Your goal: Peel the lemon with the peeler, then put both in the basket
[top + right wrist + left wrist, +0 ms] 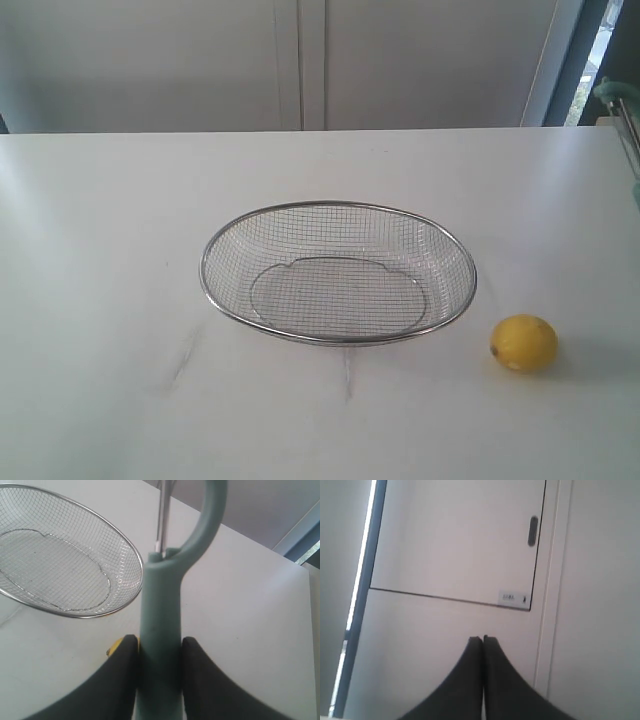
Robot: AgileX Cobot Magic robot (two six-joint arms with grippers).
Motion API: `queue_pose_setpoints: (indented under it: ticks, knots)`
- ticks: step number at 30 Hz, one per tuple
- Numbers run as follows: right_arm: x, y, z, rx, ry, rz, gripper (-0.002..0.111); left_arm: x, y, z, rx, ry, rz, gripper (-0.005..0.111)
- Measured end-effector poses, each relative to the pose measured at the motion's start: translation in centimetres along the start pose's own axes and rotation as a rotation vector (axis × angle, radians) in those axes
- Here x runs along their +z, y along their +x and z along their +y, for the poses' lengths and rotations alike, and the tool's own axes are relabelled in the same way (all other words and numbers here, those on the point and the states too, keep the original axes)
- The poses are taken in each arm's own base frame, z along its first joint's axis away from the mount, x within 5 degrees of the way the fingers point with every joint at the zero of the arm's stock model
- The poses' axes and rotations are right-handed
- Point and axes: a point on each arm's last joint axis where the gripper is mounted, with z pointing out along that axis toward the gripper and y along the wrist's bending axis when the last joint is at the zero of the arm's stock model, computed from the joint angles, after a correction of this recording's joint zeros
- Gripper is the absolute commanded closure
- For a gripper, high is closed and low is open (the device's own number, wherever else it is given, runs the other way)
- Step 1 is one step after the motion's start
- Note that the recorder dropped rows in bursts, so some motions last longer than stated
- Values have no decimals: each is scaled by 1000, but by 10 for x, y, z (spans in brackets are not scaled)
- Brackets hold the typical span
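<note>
The peeler was clamped between right fingers, head pointing outward; lemon was glimpsed just beside them; left fingers were clenched empty.

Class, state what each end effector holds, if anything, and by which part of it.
The right end effector clamps the teal peeler by its straight handle, with the curved head sticking out past the fingers. The left end effector is shut and holds nothing.

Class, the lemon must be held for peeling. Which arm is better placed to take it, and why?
Left, probably. The right fingers clamp the peeler, while the left fingers are shut and empty. The lemon lies on the basket's right, so the left arm must reach across.
</note>
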Motion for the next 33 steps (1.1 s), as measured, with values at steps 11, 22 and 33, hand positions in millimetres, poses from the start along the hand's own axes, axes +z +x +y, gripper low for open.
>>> queue_pose_setpoints:
  ticks: [11, 22, 33]
  knots:
    - [0, 0, 0, 2, 0, 0, 108, -1, -12, -3, -138, 39, -130, 107]
    - [0, 0, 0, 4, 0, 0, 108, -3, -6, -23, -20, 256, -64, 107]
    - [0, 0, 0, 4, 0, 0, 108, -8, 4, -39, 135, 444, 33, 107]
